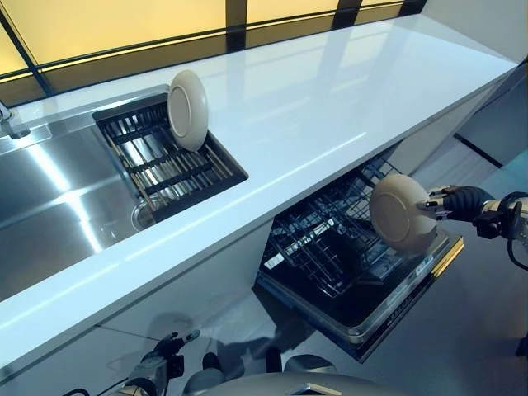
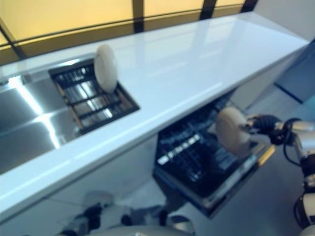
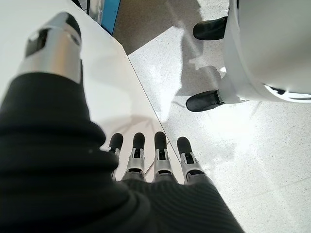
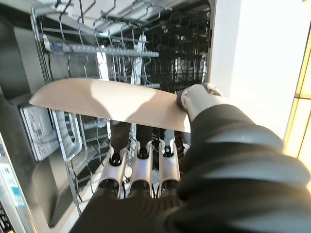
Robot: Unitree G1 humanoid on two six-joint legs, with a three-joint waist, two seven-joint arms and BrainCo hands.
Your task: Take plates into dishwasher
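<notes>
My right hand [image 1: 452, 203] holds a cream plate [image 1: 401, 213] on edge over the pulled-out lower rack [image 1: 330, 247] of the open dishwasher. In the right wrist view the thumb [image 4: 197, 99] presses on the plate [image 4: 107, 102] and the fingers [image 4: 138, 160] lie under it, pinching it above the rack wires [image 4: 121, 48]. A second cream plate [image 1: 188, 109] stands upright in the black drying rack [image 1: 169, 157] at the sink's right end. My left hand [image 1: 161, 363] hangs low by the cabinet front, fingers straight [image 3: 146, 150], holding nothing.
A long white counter [image 1: 330, 107] runs above the dishwasher. The steel sink [image 1: 58, 190] lies at the left with a tap [image 1: 8, 120]. The dishwasher door [image 1: 404, 305] juts out over the floor. A dark cabinet [image 1: 495, 124] stands at the far right.
</notes>
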